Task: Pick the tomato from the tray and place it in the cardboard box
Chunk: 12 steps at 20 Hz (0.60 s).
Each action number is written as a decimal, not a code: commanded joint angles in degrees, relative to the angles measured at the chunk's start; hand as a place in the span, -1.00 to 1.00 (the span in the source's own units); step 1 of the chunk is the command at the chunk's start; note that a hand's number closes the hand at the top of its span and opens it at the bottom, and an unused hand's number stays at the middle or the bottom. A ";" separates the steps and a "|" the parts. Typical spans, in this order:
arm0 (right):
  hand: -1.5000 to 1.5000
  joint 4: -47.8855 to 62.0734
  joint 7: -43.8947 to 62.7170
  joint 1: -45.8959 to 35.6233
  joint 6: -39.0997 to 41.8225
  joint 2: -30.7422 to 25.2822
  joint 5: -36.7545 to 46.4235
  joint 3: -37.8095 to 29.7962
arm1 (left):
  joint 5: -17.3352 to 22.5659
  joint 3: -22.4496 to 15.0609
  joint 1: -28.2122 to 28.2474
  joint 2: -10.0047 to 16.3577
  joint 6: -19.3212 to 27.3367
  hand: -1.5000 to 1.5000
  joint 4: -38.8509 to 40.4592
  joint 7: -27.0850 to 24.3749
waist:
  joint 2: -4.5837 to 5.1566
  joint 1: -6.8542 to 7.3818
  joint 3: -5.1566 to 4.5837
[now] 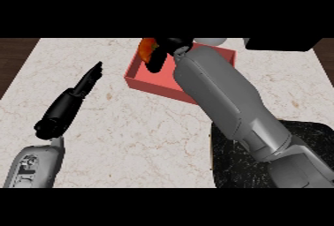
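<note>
While the right hand [164,49] is hanging over the far-left corner of the red box [151,83], its fingers are curling round the tomato [147,45], which is showing as an orange-red patch at that corner. The left hand [73,98] is resting with fingers straight over the marble counter [130,141] at the view's left. The dark tray [229,165] is lying under the right forearm, lower right.

Most likely a kitchen: the desk [130,145] has a pale, marble-veined top like a kitchen worktop. Left of the red box [155,87], beyond the top's edge, runs a dark wood-brown strip [9,53], perhaps flooring. Up and right of the box sits a black block [280,43], too cropped to identify.
</note>
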 commanded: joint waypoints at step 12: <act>-1.00 23.78 -19.93 -3.85 21.53 -6.08 -0.50 -2.32 | 0.69 0.96 0.20 1.01 -1.11 0.00 -1.15 -0.49 | 0.44 0.84 0.05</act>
